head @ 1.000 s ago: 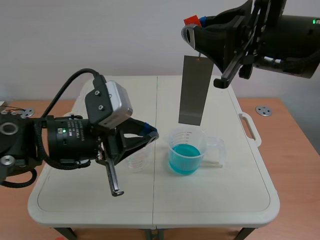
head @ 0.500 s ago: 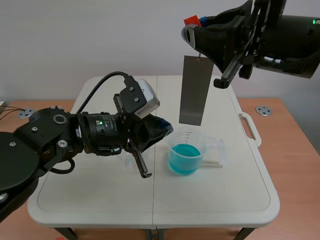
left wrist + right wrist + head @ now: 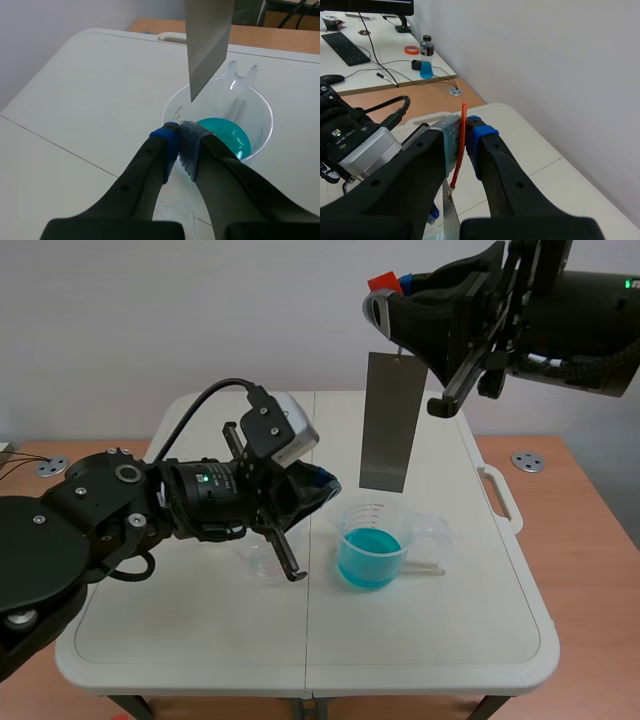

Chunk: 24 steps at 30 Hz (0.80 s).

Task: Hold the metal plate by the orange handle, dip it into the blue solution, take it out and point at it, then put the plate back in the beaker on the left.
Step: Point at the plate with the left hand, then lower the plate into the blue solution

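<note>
Right jaws clamp the orange handle [image 3: 461,145], plate [image 3: 391,420] hanging clear above the blue solution [image 3: 368,556], while left jaws, closed on nothing, aim at its lower edge; dip presumably done, pointing in hand, return to the left beaker [image 3: 257,562] outstanding.

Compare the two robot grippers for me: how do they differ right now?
The right gripper is raised high; the left gripper sits low, near the beaker of blue solution. The right gripper is shut on the orange handle, with the metal plate hanging from it; the left gripper is shut on nothing, its tips aimed toward the plate's lower end. Both have thick black fingers with dotted pads.
</note>
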### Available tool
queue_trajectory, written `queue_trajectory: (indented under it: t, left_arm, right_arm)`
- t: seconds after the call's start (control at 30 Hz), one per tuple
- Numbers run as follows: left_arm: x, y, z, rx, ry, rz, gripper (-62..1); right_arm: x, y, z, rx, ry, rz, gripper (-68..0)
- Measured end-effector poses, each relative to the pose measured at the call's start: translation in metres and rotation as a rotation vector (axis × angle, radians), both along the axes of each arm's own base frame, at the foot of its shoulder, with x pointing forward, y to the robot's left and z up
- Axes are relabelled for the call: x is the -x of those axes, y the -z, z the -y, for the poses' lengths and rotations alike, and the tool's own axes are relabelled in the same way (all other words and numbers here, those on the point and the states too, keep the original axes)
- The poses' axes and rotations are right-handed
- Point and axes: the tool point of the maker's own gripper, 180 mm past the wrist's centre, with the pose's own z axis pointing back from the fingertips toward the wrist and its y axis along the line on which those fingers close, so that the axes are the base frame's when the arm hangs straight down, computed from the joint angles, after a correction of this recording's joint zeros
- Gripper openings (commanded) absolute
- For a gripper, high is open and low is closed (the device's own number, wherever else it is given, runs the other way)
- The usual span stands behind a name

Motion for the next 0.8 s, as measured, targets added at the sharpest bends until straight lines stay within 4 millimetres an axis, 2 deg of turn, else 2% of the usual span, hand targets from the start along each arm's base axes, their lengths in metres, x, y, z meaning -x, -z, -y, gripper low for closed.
queue_trajectory:
  t: [0.23, 0.33, 0.4, 0.57, 0.7, 0.8]
  left_arm:
    - [-0.001, -0.005, -0.004, 0.022, -0.004, 0.025, -59.2]
    - [0.001, -0.009, -0.018, 0.046, -0.009, 0.055, -59.2]
    - [0.003, -0.011, -0.038, 0.046, -0.041, 0.076, -59.2]
    - [0.015, -0.019, -0.107, -0.005, -0.127, 0.126, -59.2]
    - [0.035, -0.032, -0.160, -0.005, -0.197, 0.140, -59.2]
    - [0.054, -0.027, -0.205, -0.043, -0.272, 0.105, -59.2]
  right_arm:
    - [0.000, 0.000, 0.000, 0.000, 0.000, 0.000, -66.4]
    - [0.000, 0.000, 0.000, 0.000, 0.000, 0.000, -66.4]
    - [0.000, 0.000, 0.000, 0.000, 0.000, 0.000, -66.4]
    - [0.000, 0.000, 0.000, 0.000, 0.000, 0.000, -66.4]
    - [0.000, 0.000, 0.000, 0.001, 0.000, 0.000, -66.4]
    - [0.000, 0.001, 0.000, 0.006, 0.002, 0.000, -66.4]
